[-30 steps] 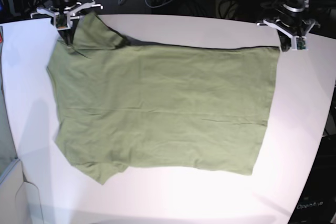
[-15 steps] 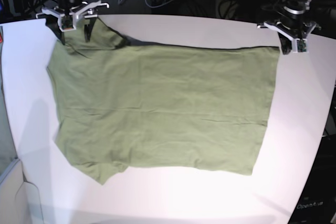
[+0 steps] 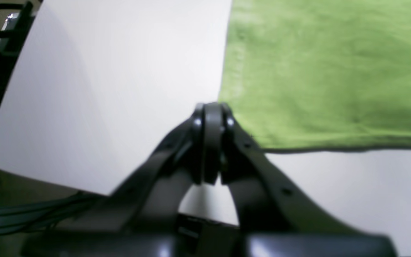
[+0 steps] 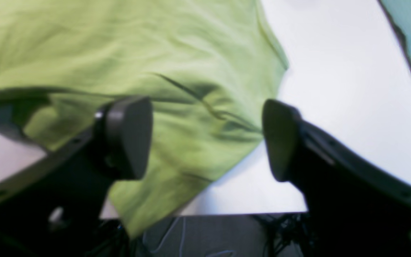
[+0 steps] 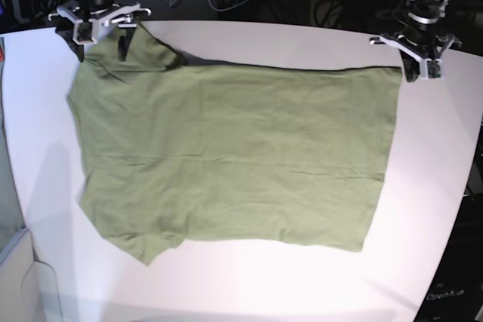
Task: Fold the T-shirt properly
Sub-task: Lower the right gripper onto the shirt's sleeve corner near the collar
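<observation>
T-shirt (image 5: 226,156): flat on white table (image 5: 249,284).
Right gripper (image 4: 205,139): wide open over far sleeve, empty.
Left gripper (image 3: 211,142): closed at T-shirt's hem corner (whether it pinches cloth, I can't tell).
Risk: I'd lift unevenly, skewing the fold.

A: Olive T-shirt (image 5: 234,156) lies spread flat on the white table (image 5: 249,284), hem toward the right, sleeves at the left.

B: And the arms?

A: Right gripper (image 5: 100,44) hangs over the upper sleeve, fingers spread apart. Left gripper (image 5: 413,73) hangs at the hem's far corner; jaw state unclear from here.
</observation>
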Tool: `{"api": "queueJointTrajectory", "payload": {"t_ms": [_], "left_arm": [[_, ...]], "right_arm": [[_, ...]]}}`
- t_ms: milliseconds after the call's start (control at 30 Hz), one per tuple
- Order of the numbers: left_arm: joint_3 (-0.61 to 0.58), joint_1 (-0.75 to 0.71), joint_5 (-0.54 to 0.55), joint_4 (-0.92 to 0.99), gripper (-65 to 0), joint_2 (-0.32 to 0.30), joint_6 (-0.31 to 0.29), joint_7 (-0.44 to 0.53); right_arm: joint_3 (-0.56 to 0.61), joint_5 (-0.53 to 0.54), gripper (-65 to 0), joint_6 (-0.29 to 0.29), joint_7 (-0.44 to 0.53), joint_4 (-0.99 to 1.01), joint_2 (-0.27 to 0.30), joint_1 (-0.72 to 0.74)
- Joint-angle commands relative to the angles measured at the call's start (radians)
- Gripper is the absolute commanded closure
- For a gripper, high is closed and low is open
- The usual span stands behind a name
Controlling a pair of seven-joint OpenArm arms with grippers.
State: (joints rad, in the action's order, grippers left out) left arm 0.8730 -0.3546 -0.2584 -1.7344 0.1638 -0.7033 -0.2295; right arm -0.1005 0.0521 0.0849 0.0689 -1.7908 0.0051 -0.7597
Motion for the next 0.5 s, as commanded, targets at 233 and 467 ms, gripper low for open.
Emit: {"api": "queueJointTrajectory", "payload": {"t_ms": [233,467], "left_arm": [[0.002,0.001,0.017,-0.02,-0.7,-0.007,0.005,0.018],[0.005,0.001,0.017,-0.022,-0.7,-0.007,0.005,0.018]], "right_arm": [[-0.003,0.004,-54.0,0.003,-0.106,-0.014,0.003,0.047],[-0.054,0.004,-54.0,-0.001,-0.111,-0.007,0.002,0.085]]}}
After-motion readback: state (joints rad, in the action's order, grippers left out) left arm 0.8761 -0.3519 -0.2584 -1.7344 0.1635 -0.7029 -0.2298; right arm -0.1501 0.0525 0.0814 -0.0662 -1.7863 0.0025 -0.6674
